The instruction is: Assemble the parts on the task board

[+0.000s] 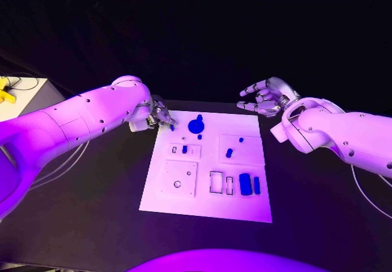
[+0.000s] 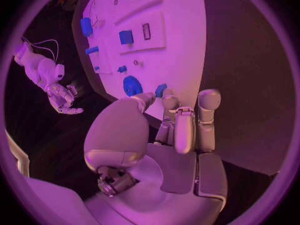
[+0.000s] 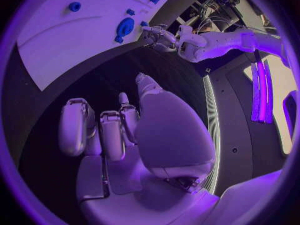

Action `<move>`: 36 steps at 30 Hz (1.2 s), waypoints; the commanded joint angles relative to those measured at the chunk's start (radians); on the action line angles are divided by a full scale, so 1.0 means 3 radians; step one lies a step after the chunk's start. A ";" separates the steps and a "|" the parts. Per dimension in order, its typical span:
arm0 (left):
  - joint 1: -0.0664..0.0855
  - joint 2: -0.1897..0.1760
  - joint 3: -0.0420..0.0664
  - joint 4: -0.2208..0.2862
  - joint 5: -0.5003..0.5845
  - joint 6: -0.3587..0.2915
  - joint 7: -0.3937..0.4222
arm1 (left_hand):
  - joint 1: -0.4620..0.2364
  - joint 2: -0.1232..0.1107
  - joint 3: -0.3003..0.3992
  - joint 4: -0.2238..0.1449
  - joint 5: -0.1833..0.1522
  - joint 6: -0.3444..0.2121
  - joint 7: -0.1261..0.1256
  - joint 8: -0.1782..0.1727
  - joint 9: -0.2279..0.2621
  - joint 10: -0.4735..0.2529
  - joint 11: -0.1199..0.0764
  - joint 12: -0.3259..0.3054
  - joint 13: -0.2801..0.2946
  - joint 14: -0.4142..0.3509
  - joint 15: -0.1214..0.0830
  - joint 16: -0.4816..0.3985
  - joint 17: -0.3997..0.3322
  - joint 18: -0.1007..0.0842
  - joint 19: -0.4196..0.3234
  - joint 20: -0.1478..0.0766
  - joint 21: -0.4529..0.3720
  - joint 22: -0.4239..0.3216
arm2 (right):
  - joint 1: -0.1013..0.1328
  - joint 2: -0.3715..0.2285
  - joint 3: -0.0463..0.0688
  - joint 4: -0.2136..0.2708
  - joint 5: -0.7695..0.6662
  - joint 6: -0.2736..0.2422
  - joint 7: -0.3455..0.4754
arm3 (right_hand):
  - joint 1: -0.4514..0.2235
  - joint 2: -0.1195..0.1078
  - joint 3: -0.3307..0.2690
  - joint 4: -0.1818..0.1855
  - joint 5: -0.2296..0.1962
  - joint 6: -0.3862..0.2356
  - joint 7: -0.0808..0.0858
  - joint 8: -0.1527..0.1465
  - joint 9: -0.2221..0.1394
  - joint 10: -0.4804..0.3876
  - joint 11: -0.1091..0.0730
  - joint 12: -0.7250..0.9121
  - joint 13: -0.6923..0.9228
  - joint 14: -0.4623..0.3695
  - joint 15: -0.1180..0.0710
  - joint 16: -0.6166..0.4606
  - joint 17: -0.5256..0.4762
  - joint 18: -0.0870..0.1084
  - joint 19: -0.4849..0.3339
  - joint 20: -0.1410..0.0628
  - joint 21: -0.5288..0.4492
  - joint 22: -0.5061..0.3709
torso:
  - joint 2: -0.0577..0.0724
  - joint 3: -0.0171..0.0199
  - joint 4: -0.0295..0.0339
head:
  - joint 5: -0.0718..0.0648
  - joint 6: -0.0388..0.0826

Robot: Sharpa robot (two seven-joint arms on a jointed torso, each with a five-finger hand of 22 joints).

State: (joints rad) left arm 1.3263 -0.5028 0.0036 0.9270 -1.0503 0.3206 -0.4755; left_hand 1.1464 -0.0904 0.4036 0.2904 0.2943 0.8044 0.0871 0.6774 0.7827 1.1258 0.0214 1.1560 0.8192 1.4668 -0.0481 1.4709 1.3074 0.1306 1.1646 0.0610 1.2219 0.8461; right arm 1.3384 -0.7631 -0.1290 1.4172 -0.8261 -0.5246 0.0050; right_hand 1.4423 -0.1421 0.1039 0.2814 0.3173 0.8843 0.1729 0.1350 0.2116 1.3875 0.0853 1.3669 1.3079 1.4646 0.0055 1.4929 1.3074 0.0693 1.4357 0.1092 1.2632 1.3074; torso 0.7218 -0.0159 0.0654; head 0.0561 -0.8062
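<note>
The left hand (image 1: 157, 115) hovers at the white board's (image 1: 245, 209) far corner, grasp unclear; the right hand (image 1: 265, 96) hangs empty, fingers spread.

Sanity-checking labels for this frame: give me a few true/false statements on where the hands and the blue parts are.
1. The left hand is at the far left corner of the task board. True.
2. The right hand holds a blue part. False: it hangs off the board beyond its far right corner, fingers apart, with nothing in it.
3. A large round blue part lies near the board's far edge, close to the left hand. True.
4. All the blue parts sit in one cluster at the board's near edge. False: they are spread out, with a long blue part towards the near right and others farther back.
5. The left hand is lifting the board off the table. False: the board lies flat.
</note>
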 commanded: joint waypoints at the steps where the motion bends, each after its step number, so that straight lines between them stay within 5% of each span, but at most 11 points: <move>1: 0.0000 0.0003 0.0001 0.0018 0.0074 -0.0023 0.0025 | 0.0065 0.0019 0.0063 -0.0007 0.0008 0.0003 -0.0014 0.0026 0.0010 -0.0002 -0.0031 0.0008 -0.0012 0.0106 0.0008 0.0014 0.0220 0.0038 -0.0001 0.0008 0.0008 0.0000 | -0.0002 0.0003 0.0001 -0.0001 -0.0006 0.0031 0.0031 | -0.0017 -0.0012 0.0018 0.0005 0.0019 -0.0019 0.0000 0.0011 -0.0005 -0.0027 -0.0003 -0.0012 0.0069 0.0200 0.0002 -0.0012 0.0300 0.0020 -0.0017 -0.0005 -0.0019 0.0094 | 0.0001 0.0000 0.0000 | -0.0001 -0.0003; 19: 0.0000 0.0004 -0.0001 0.0017 0.0087 0.0114 0.0026 | 0.0354 -0.0043 0.0359 -0.0053 0.0005 -0.0033 -0.0026 0.0082 0.0033 -0.0013 -0.0041 0.0009 -0.0036 0.0106 -0.0001 0.0026 0.0229 0.0036 -0.0009 0.0004 0.0019 0.0017 | -0.0006 0.0009 0.0001 -0.0005 -0.0006 0.0047 0.0028 | -0.0015 -0.0012 0.0022 0.0005 0.0021 -0.0019 -0.0001 0.0012 -0.0005 -0.0024 -0.0003 -0.0010 0.0072 0.0200 0.0001 -0.0013 0.0301 0.0020 -0.0016 -0.0006 -0.0021 0.0093 | -0.0001 0.0001 0.0000 | 0.0001 -0.0021; 22: 0.0000 -0.0001 -0.0002 0.0022 0.0085 0.0101 0.0043 | 0.0457 -0.0089 0.0584 -0.0115 0.0008 -0.0049 -0.0029 0.0109 0.0045 -0.0006 -0.0047 0.0007 -0.0047 0.0110 -0.0006 0.0035 0.0239 0.0033 -0.0005 0.0000 0.0034 0.0037 | -0.0007 0.0009 0.0001 -0.0004 -0.0006 0.0046 0.0029 | -0.0015 -0.0012 0.0022 0.0005 0.0021 -0.0019 -0.0001 0.0012 -0.0005 -0.0024 -0.0003 -0.0010 0.0072 0.0200 0.0001 -0.0013 0.0301 0.0020 -0.0016 -0.0006 -0.0021 0.0093 | -0.0001 0.0001 0.0000 | 0.0003 -0.0020; 25: 0.0000 -0.0015 -0.0002 0.0041 0.0098 0.0064 0.0073 | 0.0513 -0.0180 0.1023 -0.0303 0.0001 -0.0080 -0.0009 0.0170 0.0087 0.0009 -0.0036 -0.0006 -0.0066 0.0117 0.0001 0.0048 0.0254 0.0031 -0.0005 0.0000 0.0054 0.0058 | -0.0007 0.0009 0.0001 -0.0004 -0.0006 0.0046 0.0030 | -0.0015 -0.0012 0.0022 0.0005 0.0021 -0.0019 -0.0001 0.0012 -0.0005 -0.0024 -0.0003 -0.0010 0.0072 0.0200 0.0001 -0.0013 0.0301 0.0020 -0.0016 -0.0006 -0.0021 0.0093 | -0.0002 0.0001 -0.0001 | 0.0006 -0.0021; 36: 0.0000 -0.0219 -0.0002 0.0345 0.0296 -0.0197 0.0156 | 0.0379 -0.0300 0.1450 -0.0554 0.0011 -0.0038 -0.0013 0.0260 0.0140 0.0118 -0.0046 0.0052 0.0005 0.0155 -0.0010 0.0093 0.0334 0.0012 0.0064 -0.0003 0.0151 0.0191 | -0.0009 -0.0002 0.0001 -0.0002 -0.0006 0.0041 0.0033 | -0.0017 -0.0012 0.0029 0.0006 0.0023 -0.0017 -0.0001 0.0015 -0.0004 -0.0018 -0.0004 -0.0006 0.0076 0.0202 0.0000 -0.0012 0.0305 0.0019 -0.0013 -0.0007 -0.0020 0.0094 | -0.0006 0.0002 0.0004 | 0.0005 -0.0025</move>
State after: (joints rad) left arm 1.3258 -0.5644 0.0025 1.0167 -1.0022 0.3034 -0.4531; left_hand 1.2603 -0.1744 0.6613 0.2982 0.2914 0.7844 0.0852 0.7528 0.8234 1.1580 0.0080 1.1675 0.8203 1.4668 -0.0481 1.4929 1.3074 0.1304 1.1796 0.0609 1.2639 0.9032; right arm 1.3363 -0.7630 -0.1290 1.4158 -0.8255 -0.5225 0.0043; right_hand 1.4423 -0.1421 0.1068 0.2844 0.3173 0.8843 0.1728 0.1350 0.2117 1.3875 0.0853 1.3669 1.3074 1.4646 0.0054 1.4930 1.3074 0.0692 1.4357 0.1092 1.2632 1.3079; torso 0.7211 -0.0151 0.0656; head 0.0583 -0.8130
